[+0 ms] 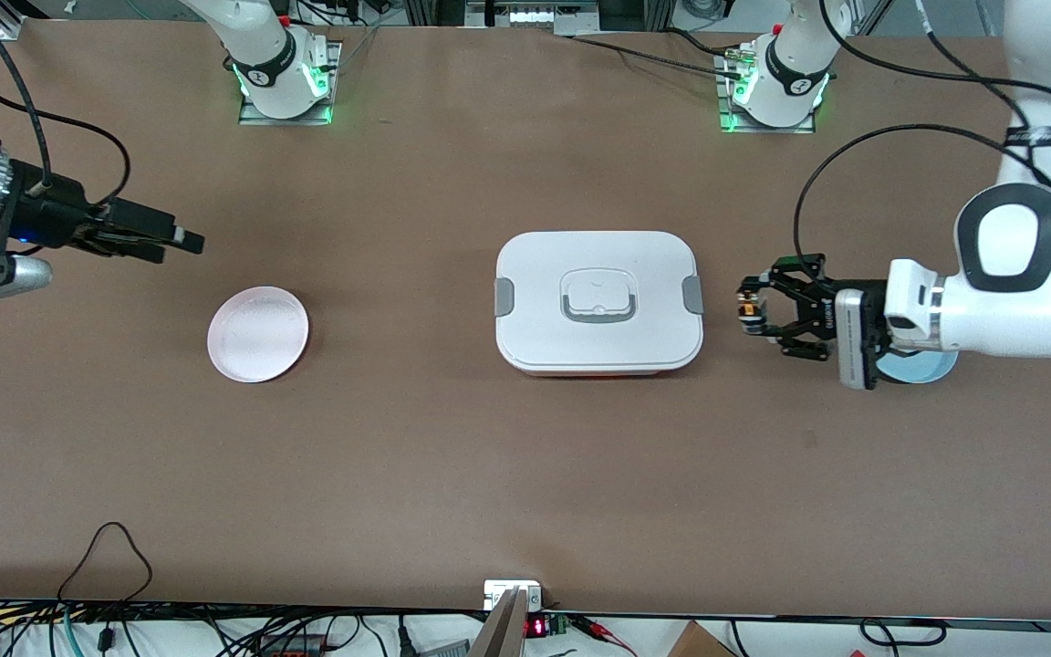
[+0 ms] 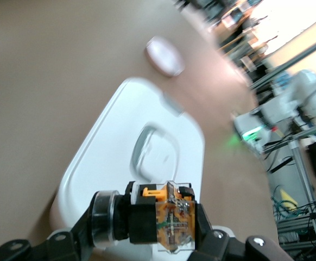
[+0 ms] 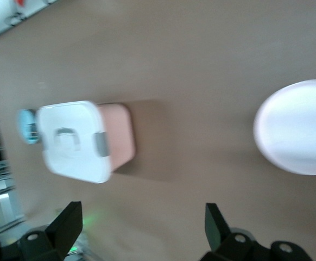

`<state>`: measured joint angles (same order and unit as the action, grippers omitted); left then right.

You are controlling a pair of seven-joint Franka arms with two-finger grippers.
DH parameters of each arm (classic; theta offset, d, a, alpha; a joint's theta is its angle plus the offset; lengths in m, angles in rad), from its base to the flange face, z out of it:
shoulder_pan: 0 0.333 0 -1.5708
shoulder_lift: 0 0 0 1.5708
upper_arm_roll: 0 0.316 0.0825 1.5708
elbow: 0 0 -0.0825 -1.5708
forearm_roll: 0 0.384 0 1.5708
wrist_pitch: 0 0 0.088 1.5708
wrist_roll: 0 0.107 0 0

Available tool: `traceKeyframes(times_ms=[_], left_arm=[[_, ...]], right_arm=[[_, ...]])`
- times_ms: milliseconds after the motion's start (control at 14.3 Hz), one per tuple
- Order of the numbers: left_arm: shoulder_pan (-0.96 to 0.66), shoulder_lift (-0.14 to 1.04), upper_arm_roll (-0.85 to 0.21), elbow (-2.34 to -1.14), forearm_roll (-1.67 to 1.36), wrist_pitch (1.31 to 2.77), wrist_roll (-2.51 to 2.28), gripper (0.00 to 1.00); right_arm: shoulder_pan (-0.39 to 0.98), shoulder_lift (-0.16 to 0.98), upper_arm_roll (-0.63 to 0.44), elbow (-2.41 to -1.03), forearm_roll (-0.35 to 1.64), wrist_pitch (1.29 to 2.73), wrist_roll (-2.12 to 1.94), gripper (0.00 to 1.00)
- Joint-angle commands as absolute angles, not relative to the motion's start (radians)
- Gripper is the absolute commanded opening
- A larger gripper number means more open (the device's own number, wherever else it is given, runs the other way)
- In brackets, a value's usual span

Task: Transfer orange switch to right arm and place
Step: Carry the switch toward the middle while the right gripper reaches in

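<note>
Centre obstacle: the lidded white box sits mid-table, with its handle folded flat on top.
Left gripper: in the air at the box's 3 o'clock, clamped on the orange switch; a light blue plate lies under the wrist.
Right gripper: up at the pink plate's 10 o'clock, fingers spread wide.
Open lane: bare brown table between pink plate and box.
Front strip: bare table at the box's 6 o'clock.
</note>
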<state>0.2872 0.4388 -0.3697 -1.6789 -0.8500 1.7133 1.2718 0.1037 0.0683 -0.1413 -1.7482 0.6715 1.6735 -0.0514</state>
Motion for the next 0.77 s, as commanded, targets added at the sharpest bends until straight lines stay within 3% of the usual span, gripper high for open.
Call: traceKeyframes(times_ms=[0, 279, 698], left_arm=[[0.275, 0.468, -0.38, -1.664, -0.974, 1.7, 1.434, 0.03], [0.135, 0.517, -0.379, -1.669, -1.236, 1.788, 1.713, 0.03], [-0.136, 0.549, -0.379, -1.669, -1.711, 2.123, 2.107, 0.03]], right_arm=[[0.107, 0.051, -0.138, -1.816, 0.82, 1.671, -0.089, 1.0], [0.141, 0.072, -0.137, -1.894, 1.127, 1.646, -0.153, 1.0], [0.207, 0.152, -0.137, -1.947, 1.397, 1.674, -0.222, 1.0]])
